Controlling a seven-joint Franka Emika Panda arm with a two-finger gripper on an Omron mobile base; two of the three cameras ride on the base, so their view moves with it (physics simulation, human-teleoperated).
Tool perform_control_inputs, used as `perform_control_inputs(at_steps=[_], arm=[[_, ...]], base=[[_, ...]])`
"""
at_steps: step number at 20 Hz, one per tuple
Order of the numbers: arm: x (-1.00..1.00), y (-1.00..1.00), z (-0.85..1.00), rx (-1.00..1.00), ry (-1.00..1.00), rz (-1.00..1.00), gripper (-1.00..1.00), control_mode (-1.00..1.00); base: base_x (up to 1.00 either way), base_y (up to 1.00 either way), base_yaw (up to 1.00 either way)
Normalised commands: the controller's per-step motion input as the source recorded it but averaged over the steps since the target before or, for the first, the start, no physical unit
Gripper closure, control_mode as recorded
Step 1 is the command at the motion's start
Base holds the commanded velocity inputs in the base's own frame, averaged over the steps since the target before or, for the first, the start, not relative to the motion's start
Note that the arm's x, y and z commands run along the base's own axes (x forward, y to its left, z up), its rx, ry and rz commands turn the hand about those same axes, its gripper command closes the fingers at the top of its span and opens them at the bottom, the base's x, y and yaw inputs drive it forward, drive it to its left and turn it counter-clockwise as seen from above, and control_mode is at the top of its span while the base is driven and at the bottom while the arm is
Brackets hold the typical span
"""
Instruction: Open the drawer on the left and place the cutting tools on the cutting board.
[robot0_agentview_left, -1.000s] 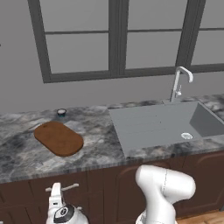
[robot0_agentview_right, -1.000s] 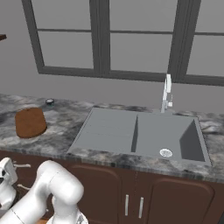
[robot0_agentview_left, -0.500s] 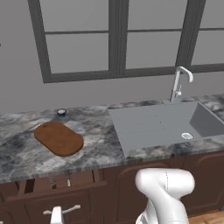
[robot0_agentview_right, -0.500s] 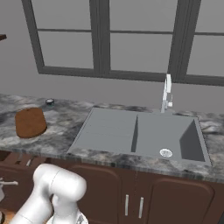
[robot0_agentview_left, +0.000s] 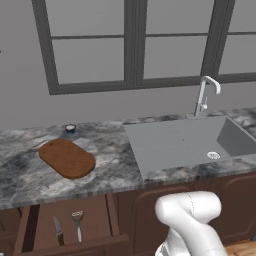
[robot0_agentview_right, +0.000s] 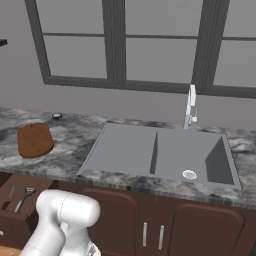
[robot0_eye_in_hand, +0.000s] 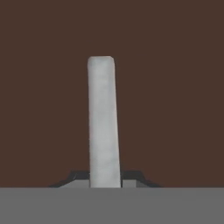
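Drawer: the shallow dark-brown wooden drawer (robot0_agentview_left: 75, 225) is standing pulled out under the left end of the surface, showing its lighter brown inside; it is also showing at the lower left of the right base view (robot0_agentview_right: 17, 200).
Handle: the silvery curved bar handle (robot0_eye_in_hand: 104, 127) is running up the middle of the hand view against the dark-brown drawer front.
Gripper: the gripper (robot0_eye_in_hand: 105, 177) is sitting closed on that bar handle, its dark tips pressing in on either side of the bar (just the tops of the tips are showing).
Cutting tools: the straight, knife-like grey metal utensil (robot0_agentview_left: 58, 229) and the grey utensil with a forked peeler head (robot0_agentview_left: 78, 223) are lying side by side inside the open drawer, knife to the left, not touching.
Cutting board: the flat reddish-brown wooden board with rounded ends (robot0_agentview_left: 66, 158) is lying bare on the surface directly above and behind the drawer.
Surface: the grey marbled stone surface (robot0_agentview_left: 110, 155) is carrying the board and a tiny round dark-and-teal cup (robot0_agentview_left: 70, 128), which is standing near the back wall just behind the board.
Sink: the grey basin (robot0_agentview_left: 185, 142) with its silvery curved tap (robot0_agentview_left: 205, 95) is sitting to the right, well apart from the board.
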Motion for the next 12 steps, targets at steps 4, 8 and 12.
perform_control_inputs(at_steps=[4,8,12], arm=[[-0.94,0.0,0.0,0.0,0.0,0.0,1.0,-1.0],[-0.99,0.0,-0.02,0.0,0.0,0.0,-1.0,-1.0],[-1.0,-0.02,0.0,0.0,0.0,0.0,-1.0,-1.0]], base=[[0.0,0.0,0.0],[0.0,0.0,0.0],[0.0,0.0,0.0]])
